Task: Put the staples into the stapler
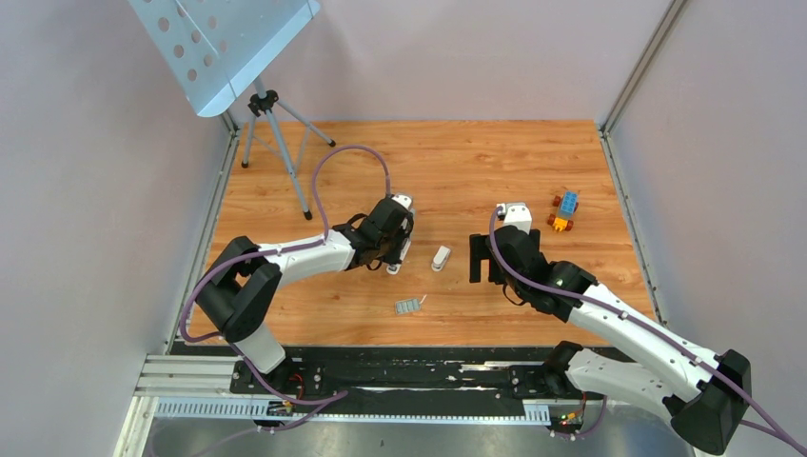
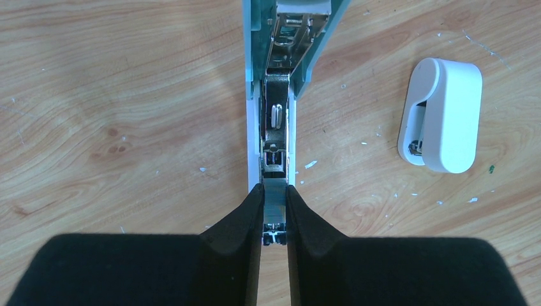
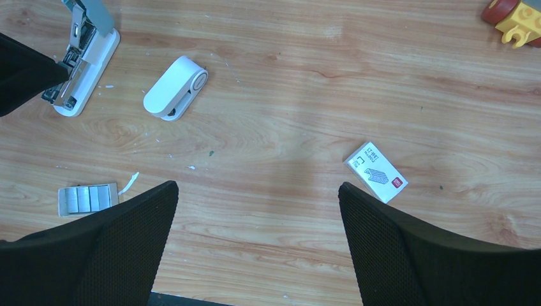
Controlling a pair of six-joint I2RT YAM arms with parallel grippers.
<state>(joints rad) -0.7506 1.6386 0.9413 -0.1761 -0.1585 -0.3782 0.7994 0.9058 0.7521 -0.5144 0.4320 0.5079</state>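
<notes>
The left gripper is pinched tight on a strip of staples at the end of the stapler, which lies on the table with its top swung up and its channel bared, though I cannot quite tell whether that channel is empty. The right gripper hangs wide open and empty. Setting the strip into the channel, while the other staples lie flat near the table's front edge, looks to be the step in hand, and it calls for a low, narrowed pinch. Bare wood surrounds them, but a white oval gadget lies just beside the stapler.
</notes>
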